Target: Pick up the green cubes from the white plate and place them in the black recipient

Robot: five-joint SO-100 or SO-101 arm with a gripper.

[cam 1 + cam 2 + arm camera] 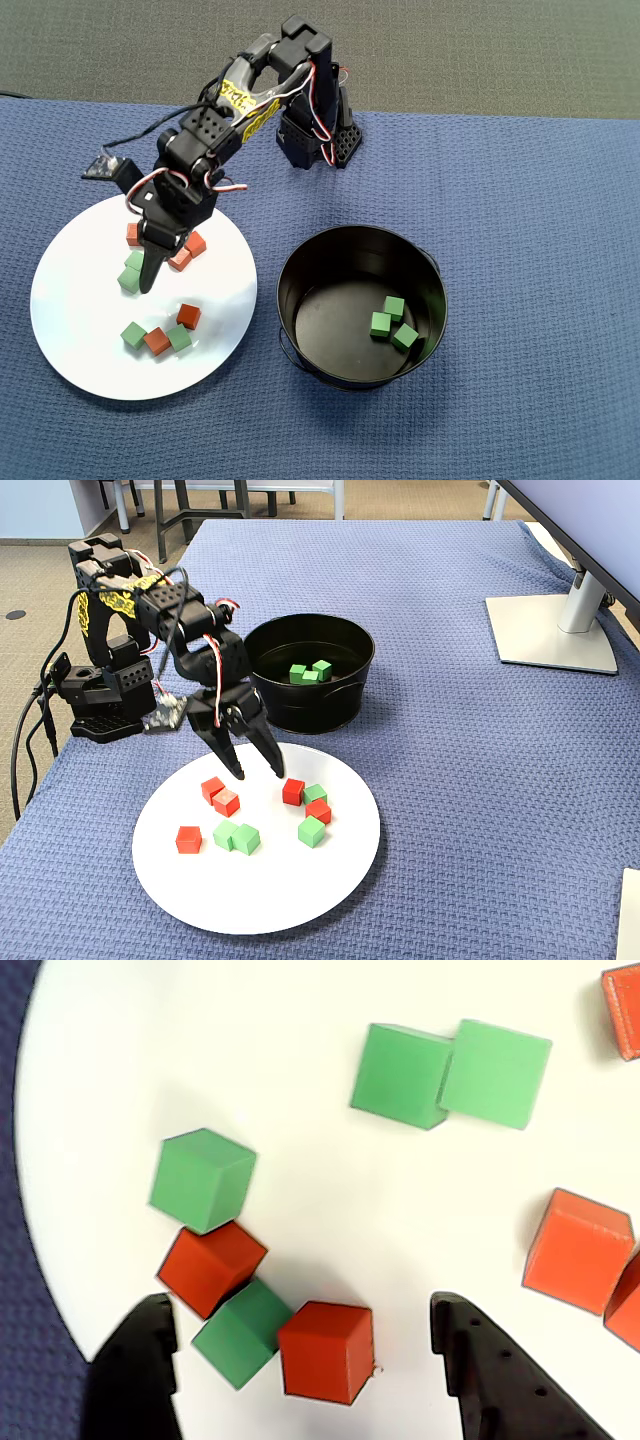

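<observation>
The white plate [80,320] [250,890] [300,1190] holds several green cubes mixed with red-orange ones. In the wrist view two green cubes [400,1075] touch at the top, one [203,1180] lies at the left, and one [243,1332] sits between two red cubes. My gripper [305,1310] [150,275] [257,772] is open and empty. It hovers over the plate with that last green cube and a red cube [327,1350] off to one side of its jaws. The black pot [285,275] [300,715] holds three green cubes [390,322] [310,670].
Red-orange cubes [188,316] [212,788] lie scattered among the green ones. The arm's base [315,140] [100,700] stands behind the plate on the blue cloth [540,250]. A monitor stand [550,630] is at the far right of the fixed view.
</observation>
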